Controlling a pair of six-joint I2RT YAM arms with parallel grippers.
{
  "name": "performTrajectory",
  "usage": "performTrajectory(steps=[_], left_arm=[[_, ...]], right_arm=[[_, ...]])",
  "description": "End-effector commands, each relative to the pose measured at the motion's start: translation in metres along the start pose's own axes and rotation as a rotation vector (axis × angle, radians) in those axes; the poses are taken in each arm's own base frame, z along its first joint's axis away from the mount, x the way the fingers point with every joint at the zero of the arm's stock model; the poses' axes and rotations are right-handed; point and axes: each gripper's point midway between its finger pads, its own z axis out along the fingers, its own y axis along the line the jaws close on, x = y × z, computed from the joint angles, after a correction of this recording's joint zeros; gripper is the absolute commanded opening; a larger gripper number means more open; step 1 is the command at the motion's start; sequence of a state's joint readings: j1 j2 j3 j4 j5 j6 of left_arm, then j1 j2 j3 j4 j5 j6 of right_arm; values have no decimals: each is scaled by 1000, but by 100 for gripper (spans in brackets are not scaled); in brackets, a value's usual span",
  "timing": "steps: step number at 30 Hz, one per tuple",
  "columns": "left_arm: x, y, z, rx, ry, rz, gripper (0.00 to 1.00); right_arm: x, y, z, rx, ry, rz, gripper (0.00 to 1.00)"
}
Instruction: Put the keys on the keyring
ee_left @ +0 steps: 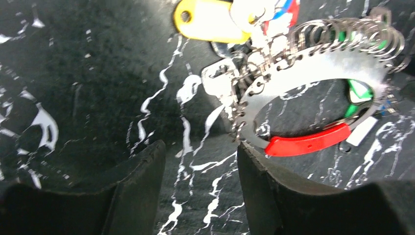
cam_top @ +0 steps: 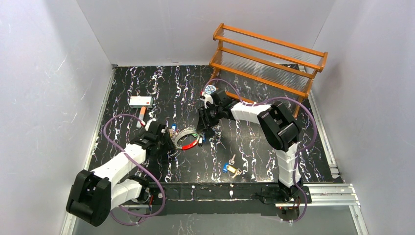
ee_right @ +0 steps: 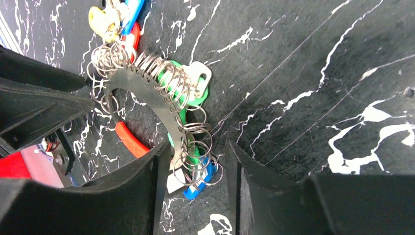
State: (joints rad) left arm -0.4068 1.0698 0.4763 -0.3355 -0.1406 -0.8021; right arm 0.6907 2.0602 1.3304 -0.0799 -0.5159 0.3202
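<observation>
Silvery keyring among coloured keys is lying flat; left gripper is gaping empty, right gripper is straddling the rim, unclenched.

From above, the loops on the keyring are too small to count. The left wrist view cuts off a yellow key at its top edge. In the right wrist view, 1 finger hides the keyring's end.
</observation>
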Motion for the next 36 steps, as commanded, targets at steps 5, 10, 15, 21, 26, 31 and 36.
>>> performTrajectory(steps=[5,10,15,21,26,31,36], left_arm=[[-11,-24,18,73,-7,-23,47],[-12,-39,29,120,13,-19,40],[-20,-57,33,186,4,-3,37],[-34,-76,37,223,-3,58,37],[-46,-64,38,115,-17,134,42],[-59,-53,21,71,-79,166,52],[-48,-46,7,114,-93,116,55]], right_arm=[[21,11,-9,-60,29,15,35],[31,17,-12,-95,37,31,22],[41,27,-22,-135,36,45,15],[65,51,-39,-243,39,84,13],[75,48,-52,-178,22,60,19],[52,32,-65,-10,-40,-6,36],[22,27,-56,32,-52,-55,49]])
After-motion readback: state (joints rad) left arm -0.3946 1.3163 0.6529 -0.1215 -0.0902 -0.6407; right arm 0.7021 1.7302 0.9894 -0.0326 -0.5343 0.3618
